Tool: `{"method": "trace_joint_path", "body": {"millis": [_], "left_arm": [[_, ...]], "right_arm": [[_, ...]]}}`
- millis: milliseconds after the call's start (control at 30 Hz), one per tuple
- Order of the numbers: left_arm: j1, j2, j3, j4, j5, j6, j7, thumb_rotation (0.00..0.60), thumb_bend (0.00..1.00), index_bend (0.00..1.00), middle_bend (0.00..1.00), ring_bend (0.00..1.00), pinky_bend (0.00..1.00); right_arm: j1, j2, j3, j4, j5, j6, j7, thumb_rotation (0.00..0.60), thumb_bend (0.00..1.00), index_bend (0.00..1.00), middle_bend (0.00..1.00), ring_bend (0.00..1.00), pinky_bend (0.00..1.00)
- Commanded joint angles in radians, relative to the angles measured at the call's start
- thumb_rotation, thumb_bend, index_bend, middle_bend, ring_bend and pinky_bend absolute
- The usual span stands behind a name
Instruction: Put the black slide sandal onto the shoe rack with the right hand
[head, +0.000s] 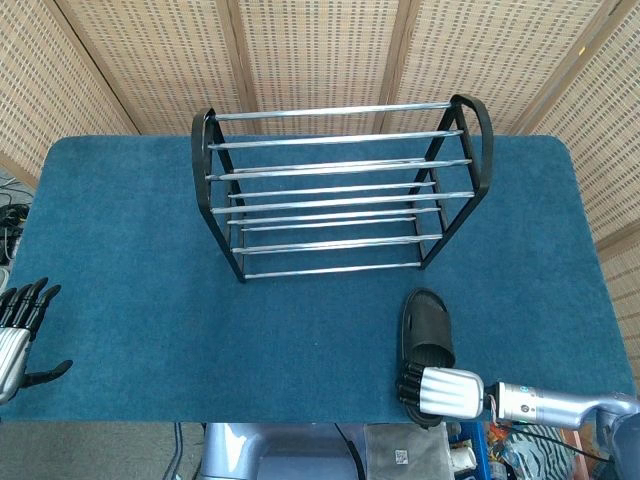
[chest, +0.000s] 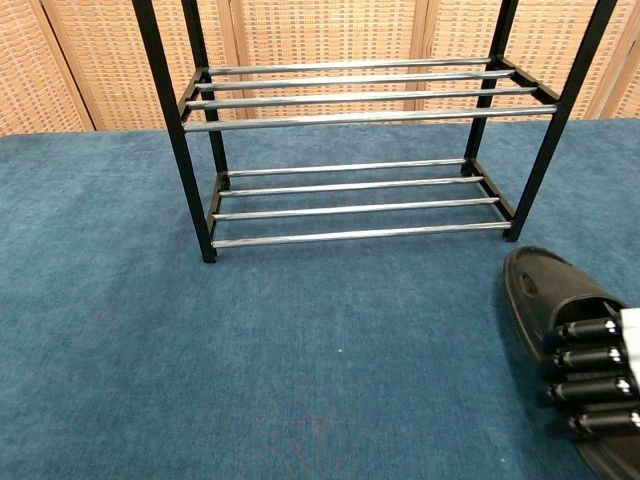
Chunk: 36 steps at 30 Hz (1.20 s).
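The black slide sandal (head: 427, 335) (chest: 553, 293) lies on the blue table at the front right, just in front of the shoe rack's right leg. My right hand (head: 438, 390) (chest: 592, 378) reaches in from the right over the sandal's heel half. Its dark fingers (chest: 578, 357) lie across the strap and footbed and grip the sandal. The thumb is hidden. The black-framed shoe rack (head: 340, 190) (chest: 350, 150) with chrome bars stands mid-table, and its shelves hold nothing. My left hand (head: 15, 335) hangs at the table's front left edge with its fingers spread around nothing.
The blue carpeted table top (head: 130, 250) ends just behind the right hand at the front edge. Woven screens (head: 320, 50) close off the back. Cables and clutter show on the floor below the front edge (head: 470, 455).
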Motion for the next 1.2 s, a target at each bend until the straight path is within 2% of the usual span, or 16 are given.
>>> {"method": "trace_joint_path", "body": {"millis": [33, 267, 400, 533, 633, 800, 900, 1067, 1200], "left_arm": [[0.0, 0.0, 0.0, 0.0, 0.0, 0.0, 0.001, 0.6, 0.05, 0.0, 0.0, 0.0, 0.0], [0.001, -0.002, 0.004, -0.003, 0.008, 0.004, 0.008, 0.6, 0.05, 0.0, 0.0, 0.0, 0.0], [0.001, -0.003, 0.003, -0.003, 0.005, 0.003, 0.009, 0.6, 0.05, 0.0, 0.0, 0.0, 0.0], [-0.001, -0.004, 0.001, -0.004, 0.0, -0.001, 0.012, 0.6, 0.05, 0.0, 0.0, 0.0, 0.0], [-0.003, -0.005, 0.002, -0.005, -0.001, -0.006, 0.018, 0.6, 0.05, 0.0, 0.0, 0.0, 0.0], [-0.006, -0.007, -0.001, -0.006, -0.009, -0.011, 0.022, 0.6, 0.05, 0.0, 0.0, 0.0, 0.0], [-0.01, -0.005, -0.005, -0.007, -0.021, -0.02, 0.016, 0.6, 0.05, 0.0, 0.0, 0.0, 0.0], [-0.019, -0.001, -0.014, -0.006, -0.045, -0.04, 0.003, 0.6, 0.05, 0.0, 0.0, 0.0, 0.0], [-0.028, 0.002, -0.024, -0.008, -0.068, -0.056, 0.0, 0.6, 0.05, 0.0, 0.0, 0.0, 0.0]], "right_arm": [[-0.015, 0.04, -0.005, -0.043, -0.02, 0.064, -0.049, 0.6, 0.67, 0.61, 0.56, 0.44, 0.41], [-0.002, 0.14, -0.004, -0.175, -0.094, 0.157, -0.18, 0.6, 0.69, 0.61, 0.56, 0.44, 0.41], [0.028, 0.204, 0.022, -0.263, -0.148, 0.202, -0.262, 0.6, 0.69, 0.61, 0.56, 0.44, 0.41], [0.07, 0.266, 0.066, -0.326, -0.149, 0.196, -0.276, 0.6, 0.69, 0.61, 0.56, 0.44, 0.41], [0.116, 0.31, 0.109, -0.35, -0.11, 0.154, -0.245, 0.6, 0.7, 0.61, 0.56, 0.44, 0.41], [0.21, 0.372, 0.175, -0.382, -0.03, 0.047, -0.144, 0.6, 0.77, 0.61, 0.55, 0.44, 0.41], [0.263, 0.4, 0.195, -0.405, -0.004, -0.024, -0.08, 0.6, 0.79, 0.61, 0.55, 0.44, 0.41], [0.337, 0.429, 0.224, -0.424, 0.0, -0.124, -0.054, 0.6, 0.8, 0.61, 0.55, 0.44, 0.41], [0.39, 0.428, 0.247, -0.392, 0.029, -0.214, -0.007, 0.6, 0.85, 0.61, 0.54, 0.44, 0.41]]}}
